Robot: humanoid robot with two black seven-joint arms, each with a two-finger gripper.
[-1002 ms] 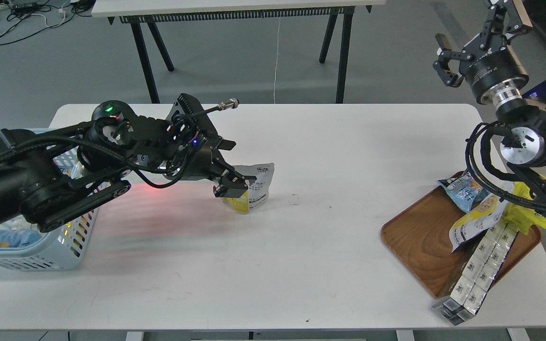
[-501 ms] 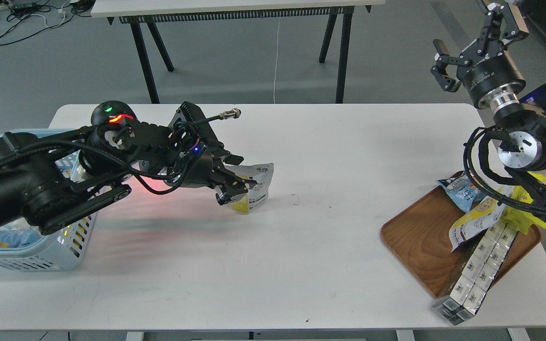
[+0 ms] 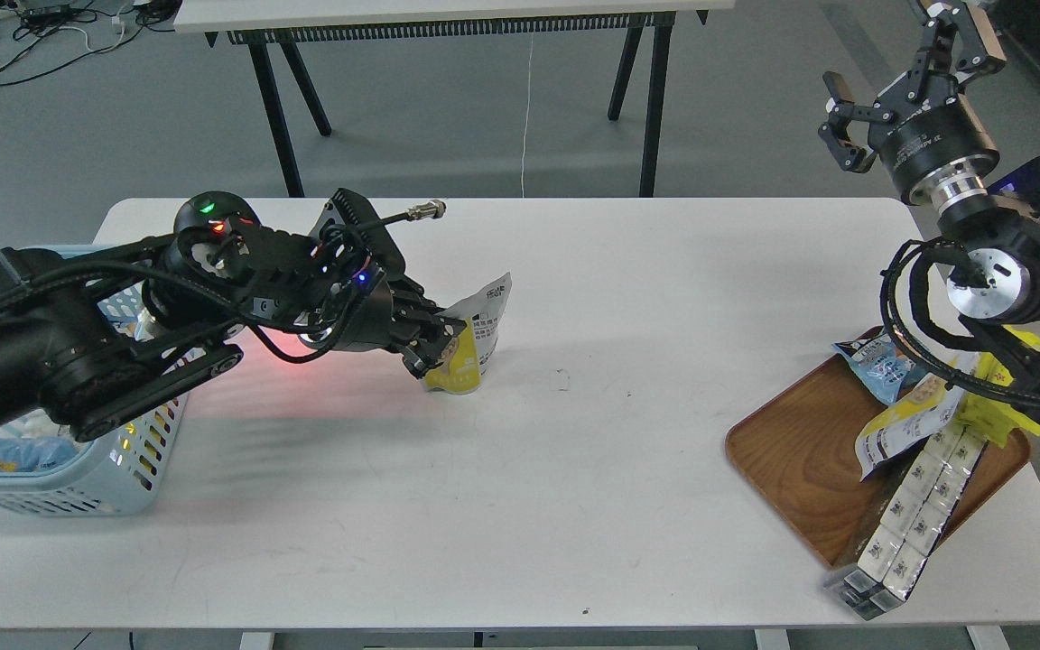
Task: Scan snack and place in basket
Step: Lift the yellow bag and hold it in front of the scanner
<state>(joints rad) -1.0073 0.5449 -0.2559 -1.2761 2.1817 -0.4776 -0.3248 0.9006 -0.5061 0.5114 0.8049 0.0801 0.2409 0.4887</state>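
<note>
The snack (image 3: 475,338) is a yellow and white-grey pouch near the middle of the white table, tilted with its top up and to the right. My left gripper (image 3: 437,348) is shut on its lower left part and holds it just above or at the tabletop. The light blue basket (image 3: 78,478) stands at the table's left edge, partly hidden under my left arm, with some items inside. My right gripper (image 3: 899,63) is raised at the far right, above the table's corner, open and empty.
A wooden tray (image 3: 800,460) at the right holds a blue snack bag (image 3: 877,361), a yellow-white pouch (image 3: 904,420), a bright yellow pack (image 3: 1003,406) and a long white box stack (image 3: 913,506). Another table's legs stand behind.
My left gripper has closed on the snack and tilted it, so its top now points up and right. The right gripper stayed where it was.
</note>
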